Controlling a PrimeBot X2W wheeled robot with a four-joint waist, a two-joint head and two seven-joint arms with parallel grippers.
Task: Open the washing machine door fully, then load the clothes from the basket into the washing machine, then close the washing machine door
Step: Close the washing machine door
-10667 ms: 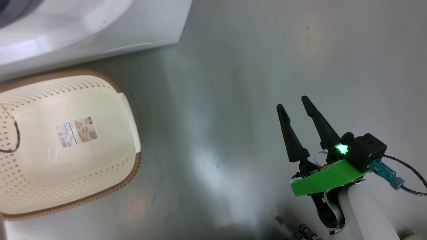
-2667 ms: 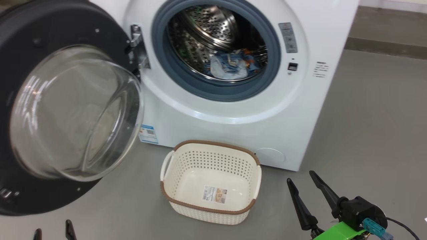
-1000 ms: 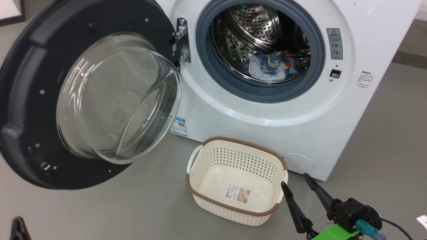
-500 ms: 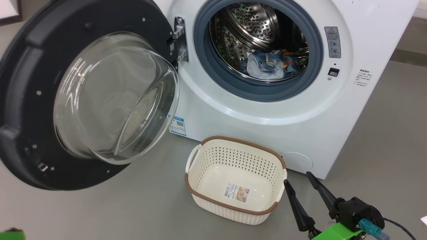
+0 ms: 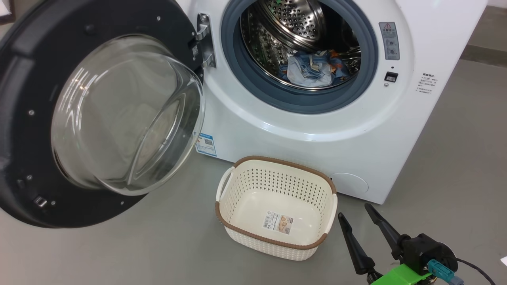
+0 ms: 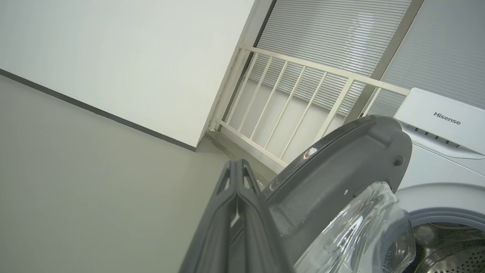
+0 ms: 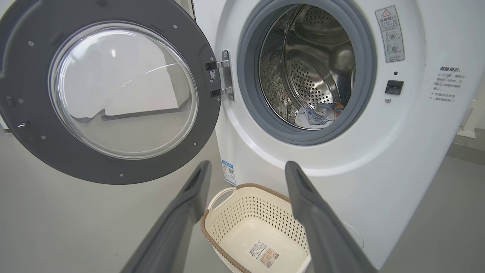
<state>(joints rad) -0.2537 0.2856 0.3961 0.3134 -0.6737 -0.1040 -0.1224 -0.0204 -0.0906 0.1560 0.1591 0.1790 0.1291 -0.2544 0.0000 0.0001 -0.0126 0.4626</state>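
Much has moved since the earliest frame: the head camera's aim has swung from the floor to the washing machine, while the right pincer has risen and turned but still shows low and to the right, fingers spread wide with nothing between them. It hangs well above and back from the basket, not touching it. The left pincer is closed tight on nothing, near the outer edge of the washing machine door; contact cannot be confirmed.

Findings: the basket stands empty on the floor before the washing machine. The clothes lie low in the drum, behind the seal. The door is swung wide on its hinge.

Assessment: loading appears complete and closing the door remains. Recommended method:
- Press with the closed left pincer on the black rim, far from the hinge.
- Avoid the glass bowl.
- Follow the door's arc.
- Confirm no fabric crosses the seal.
- Push firmly until the latch seats.
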